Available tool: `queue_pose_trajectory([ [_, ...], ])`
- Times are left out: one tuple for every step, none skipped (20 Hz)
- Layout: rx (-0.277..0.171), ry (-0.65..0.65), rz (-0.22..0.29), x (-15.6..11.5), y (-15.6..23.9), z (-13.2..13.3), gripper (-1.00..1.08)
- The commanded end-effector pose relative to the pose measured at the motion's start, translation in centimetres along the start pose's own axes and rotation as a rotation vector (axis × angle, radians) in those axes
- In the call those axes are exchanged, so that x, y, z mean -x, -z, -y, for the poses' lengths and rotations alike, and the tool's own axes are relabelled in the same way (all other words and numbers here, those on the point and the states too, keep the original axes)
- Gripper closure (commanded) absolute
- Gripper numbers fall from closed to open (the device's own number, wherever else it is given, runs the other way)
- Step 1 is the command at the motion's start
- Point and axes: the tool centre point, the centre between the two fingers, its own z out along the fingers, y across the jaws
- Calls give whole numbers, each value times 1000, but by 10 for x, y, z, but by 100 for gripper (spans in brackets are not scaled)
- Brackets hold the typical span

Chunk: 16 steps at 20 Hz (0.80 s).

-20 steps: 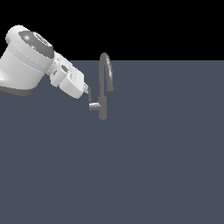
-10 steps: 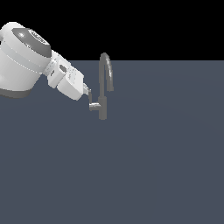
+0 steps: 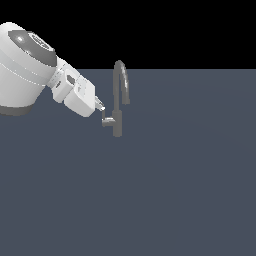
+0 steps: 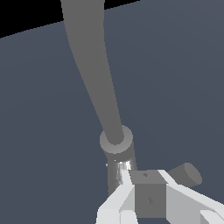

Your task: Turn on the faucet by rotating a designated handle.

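**My fingers at the lever of the tap**

Much is hidden. In the wrist view the arched spout of the small grey metallic faucet (image 4: 114,141) is cut off by the picture edge, and my white gripper (image 4: 148,192) covers most of the short grey lever handle (image 4: 187,173); only its round end shows. In the exterior view my gripper (image 3: 100,106) is small and I cannot tell its opening there.

The faucet (image 3: 118,110) stands on a plain grey-blue floor (image 3: 150,190). Its handle (image 3: 107,121) sticks out toward the exterior view's left. My two fingers sit on both sides of a grey block on this lever, narrowly apart; whether they press it, I cannot tell.
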Motion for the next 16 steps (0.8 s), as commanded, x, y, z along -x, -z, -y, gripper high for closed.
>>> queue_pose_trajectory([
  [23, 5, -6, 2, -9, -17, 108],
  [23, 5, -6, 2, -10, -21, 108],
  [23, 4, -6, 2, -10, -24, 108],
  [23, 4, -7, 2, -11, -27, 108],
  [24, 3, -7, 2, -11, -30, 108],
  [24, 3, -7, 2, -12, -34, 108],
  [24, 3, -7, 2, -12, -34, 108],
  [-1, 7, -2, 5, 0, -24, 108],
  [1, 7, -2, 7, -4, -27, 108],
  [3, 6, -3, 10, -7, -30, 108],
  [5, 6, -3, 12, -11, -34, 108],
  [7, 6, -4, 14, -14, -37, 108],
  [9, 5, -4, 16, -17, -41, 108],
  [11, 5, -5, 18, -21, -44, 108],
  [13, 4, -5, 20, -24, -48, 108],
  [15, 4, -6, 22, -28, -52, 108],
])
